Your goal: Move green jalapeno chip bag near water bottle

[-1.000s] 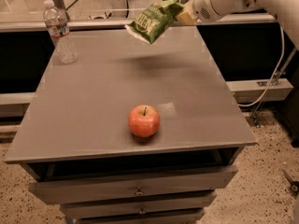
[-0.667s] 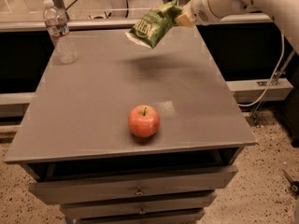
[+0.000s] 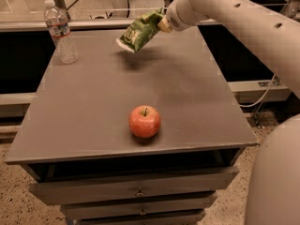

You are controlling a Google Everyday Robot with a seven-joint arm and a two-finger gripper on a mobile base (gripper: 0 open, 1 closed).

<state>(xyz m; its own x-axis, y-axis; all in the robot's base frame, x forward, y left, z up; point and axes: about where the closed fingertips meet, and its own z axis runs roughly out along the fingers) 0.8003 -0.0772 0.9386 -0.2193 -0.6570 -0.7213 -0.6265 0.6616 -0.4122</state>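
Our gripper (image 3: 162,23) hangs over the far side of the table (image 3: 187,88), its fingers pinching the bag (image 3: 137,33) by a corner, well right of the bottle (image 3: 60,32). We should carry it left and set it down gently, so as not to tip the bottle.

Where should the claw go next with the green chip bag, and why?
Probably sideways toward the clear ribbed plastic water bottle standing at a far corner of the grey table. The claw grips the crinkled shiny green chip bag in the air over the table's far middle, well apart from the bottle, so it isn't near yet.
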